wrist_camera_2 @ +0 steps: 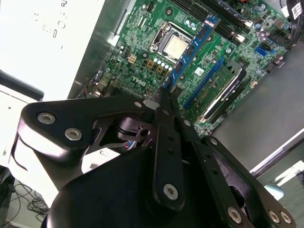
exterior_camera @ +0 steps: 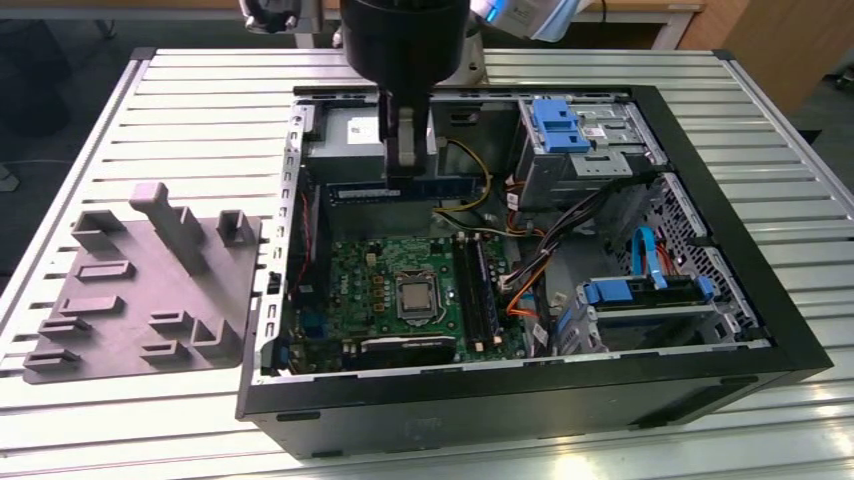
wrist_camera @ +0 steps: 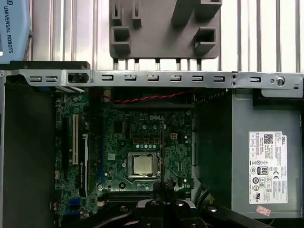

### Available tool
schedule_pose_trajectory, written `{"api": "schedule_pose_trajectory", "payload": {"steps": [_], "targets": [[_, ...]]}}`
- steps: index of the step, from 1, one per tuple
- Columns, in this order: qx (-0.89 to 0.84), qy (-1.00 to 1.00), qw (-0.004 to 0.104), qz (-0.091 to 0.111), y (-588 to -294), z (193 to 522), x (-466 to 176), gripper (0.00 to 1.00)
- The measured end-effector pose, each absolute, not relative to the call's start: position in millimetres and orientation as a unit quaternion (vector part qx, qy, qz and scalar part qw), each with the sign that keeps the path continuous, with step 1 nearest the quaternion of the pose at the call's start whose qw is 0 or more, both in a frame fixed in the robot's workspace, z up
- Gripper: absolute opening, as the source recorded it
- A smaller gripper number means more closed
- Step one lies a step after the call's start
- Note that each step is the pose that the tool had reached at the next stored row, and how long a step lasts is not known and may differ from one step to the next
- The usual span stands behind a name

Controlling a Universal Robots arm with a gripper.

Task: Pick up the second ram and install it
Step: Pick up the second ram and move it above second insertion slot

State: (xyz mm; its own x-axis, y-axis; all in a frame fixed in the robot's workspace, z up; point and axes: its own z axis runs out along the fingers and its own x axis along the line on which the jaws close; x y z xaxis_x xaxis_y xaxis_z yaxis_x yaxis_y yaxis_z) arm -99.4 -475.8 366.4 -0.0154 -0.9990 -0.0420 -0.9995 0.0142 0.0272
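"Blue-green circuit board, thin and flat: how do we judge the second ram [exterior_camera: 441, 188] will handle?"

"Light and stiff, we think, but fragile. It would not forgive bending or a knock on its chips. We would take it by the two long flat faces, near the middle, and leave the contact edge free."

"Is that how we have it?"

"Yes. The gripper [exterior_camera: 404, 178] has its fingers pressed together on the stick's two faces, about midway along it in the exterior view. In the second wrist view the stick runs out beyond the fingertips."

"Where is it?"

"We hold it in the air above the motherboard [exterior_camera: 380, 290], apart from it, inside the computer case [exterior_camera: 534, 395]. In the first wrist view we see it edge-on, passing just beside the motherboard's processor [wrist_camera: 142, 165]."

"Which way does it point?"

"It stands on edge, with its long axis level with the motherboard. That axis runs across the motherboard's memory slots [exterior_camera: 477, 285], not along them. In the exterior view it runs from that view's left to its right. The grey tray [exterior_camera: 134, 290] lies well apart from the motherboard, outside the case."
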Motion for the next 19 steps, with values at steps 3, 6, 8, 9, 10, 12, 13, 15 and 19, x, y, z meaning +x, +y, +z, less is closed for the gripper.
{"api": "schedule_pose_trajectory", "payload": {"steps": [3, 6, 8, 9, 10, 12, 13, 15, 19], "targets": [[-0.702, 0.712, 0.005, 0.024, -476.0, 364.4, -95.9, 0.11], [-0.701, 0.712, 0.005, 0.024, -476.7, 362.4, -93.2, 0.11], [-0.701, 0.713, 0.005, 0.024, -477.5, 361.5, -92.1, 0.11], [-0.701, 0.713, 0.005, 0.024, -478.0, 360.9, -91.8, 0.11], [-0.700, 0.713, 0.005, 0.024, -478.5, 360.4, -91.7, 0.11], [-0.699, 0.715, 0.005, 0.024, -479.1, 359.0, -91.6, 0.11], [-0.698, 0.716, 0.005, 0.024, -479.5, 358.5, -91.6, 0.11], [-0.696, 0.718, 0.005, 0.024, -479.9, 357.3, -91.5, 0.11], [-0.691, 0.723, 0.005, 0.024, -480.4, 354.7, -91.3, 0.11]]}}
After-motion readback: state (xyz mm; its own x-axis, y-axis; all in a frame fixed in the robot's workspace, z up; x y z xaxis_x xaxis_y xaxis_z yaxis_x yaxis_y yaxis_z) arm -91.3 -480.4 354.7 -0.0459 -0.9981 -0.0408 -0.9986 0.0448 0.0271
